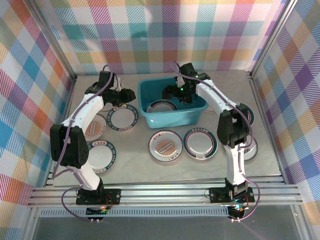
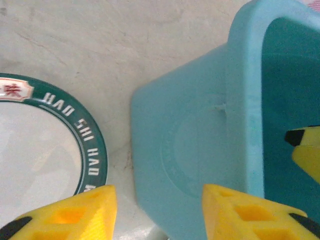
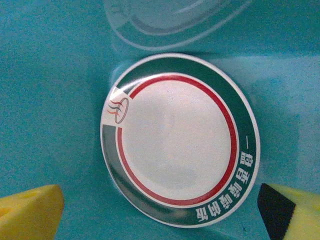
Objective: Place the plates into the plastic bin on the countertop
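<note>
- Plates [image 1: 200,142] are lying mostly out on the counter [image 1: 133,162] around the plastic bin [image 1: 172,120]. One green-rimmed plate with a red ring [image 3: 180,140] is lying inside the bin, on its floor close to a wall.
- The right pincer [image 3: 160,202] is hanging over that plate inside the bin, its yellow fingers [image 3: 30,212] standing wide apart and gripping nothing.
- The left pincer [image 2: 159,212] is hovering just outside the bin's left wall, its fingers parted with nothing caught between them.
- A lettered plate [image 2: 50,150] with a dark green rim is sitting just left of the bin, near the wall but not touching it.
- An orange-centred plate [image 1: 166,146] is lying in front of the bin, side by side with a different dark-rimmed one.
- Farther left of the bin, a second orange-centred plate [image 1: 95,127] is lying partly under the left arm, and another dark-rimmed plate [image 1: 102,155] is sitting nearer the arm bases.
- Right of the bin, a partly hidden plate [image 1: 248,149] is showing behind the right arm.
</note>
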